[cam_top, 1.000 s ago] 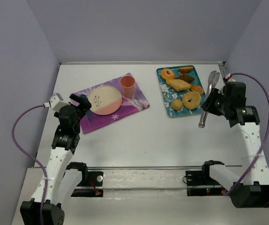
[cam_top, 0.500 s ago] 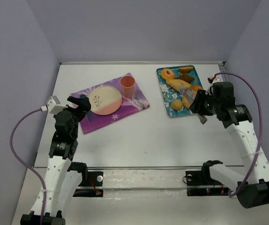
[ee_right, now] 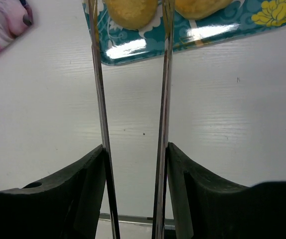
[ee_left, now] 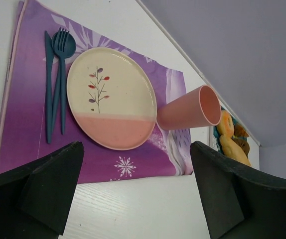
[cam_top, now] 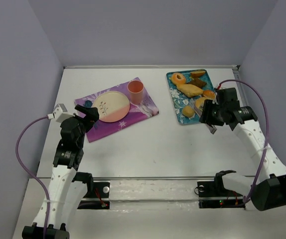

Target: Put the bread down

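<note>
The bread (cam_top: 188, 110), a small round golden bun, lies at the near left of the blue flowered tray (cam_top: 173, 94). In the right wrist view the bread (ee_right: 131, 12) lies just beyond the tips of the metal tongs (ee_right: 164, 74), between their two arms. My right gripper (cam_top: 211, 115) is shut on the tongs (cam_top: 203, 110), whose arms stay spread and reach over the tray's near edge. The tongs do not touch the bread. My left gripper (cam_top: 89, 113) is open and empty by the near left of the purple placemat (cam_top: 139, 112).
A cream and pink plate (cam_top: 112, 106) and an orange cup (cam_top: 135, 91) stand on the placemat, with a blue fork and knife (ee_left: 56, 84) left of the plate. The tray also holds ring donuts, a tan loaf (cam_top: 190, 90) and brown pieces.
My right arm has swung left with the tongs, from beside the tray's right edge to its near edge, tips now just short of the bread. My left arm has shifted slightly.
</note>
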Controlling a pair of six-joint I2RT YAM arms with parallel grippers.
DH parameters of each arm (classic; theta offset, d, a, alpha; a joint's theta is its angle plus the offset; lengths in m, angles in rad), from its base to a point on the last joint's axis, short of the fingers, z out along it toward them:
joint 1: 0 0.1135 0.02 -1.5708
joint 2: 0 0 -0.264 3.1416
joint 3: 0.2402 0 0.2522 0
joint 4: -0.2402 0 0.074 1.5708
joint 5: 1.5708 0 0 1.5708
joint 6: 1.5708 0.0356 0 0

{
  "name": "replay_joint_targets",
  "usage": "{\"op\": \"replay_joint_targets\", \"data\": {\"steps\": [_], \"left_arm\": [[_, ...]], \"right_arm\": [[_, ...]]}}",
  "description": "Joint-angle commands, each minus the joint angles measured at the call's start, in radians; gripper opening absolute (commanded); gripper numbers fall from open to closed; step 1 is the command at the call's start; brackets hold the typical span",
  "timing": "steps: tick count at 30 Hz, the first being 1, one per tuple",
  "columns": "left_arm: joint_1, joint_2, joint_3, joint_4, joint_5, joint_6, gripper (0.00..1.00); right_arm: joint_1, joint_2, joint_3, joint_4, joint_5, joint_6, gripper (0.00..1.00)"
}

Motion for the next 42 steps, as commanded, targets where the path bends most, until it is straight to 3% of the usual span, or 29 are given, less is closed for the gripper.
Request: {"op": "replay_joint_targets", "data": {"steps": [1,15,24,28,34,42], "left_arm": [[-0.004,0.004,-0.010,0.019,0.015,-0.007,0.99],[-0.005,0.027,-0.006,0.029,0.009,-0.004,0.99],[-0.004,0.029,-0.009,0.037,0.009,-0.004,0.99],[-0.004,0.029,-0.010,0.040,0.011,-0.004,0.99],[-0.004,0.027,-0.010,0.043,0.012,-0.002,0.99],[-0.004,0.006,-0.013,0.037,0.017,-0.007,0.99]], "right_arm": [[0.033,0.038,-0.006,0.030,0.021,-0.014,0.55],[0.060,0.211,0.014,0.084,0.119,0.024,0.57],[0.070,0.279,0.037,0.133,0.044,-0.012,0.56],[0.070,0.299,0.054,0.145,0.035,-0.012,0.53],[0.079,0.296,0.070,0.159,0.041,0.018,0.32],[0.079,0.129,0.074,0.145,-0.016,0.032,0.29]]}}
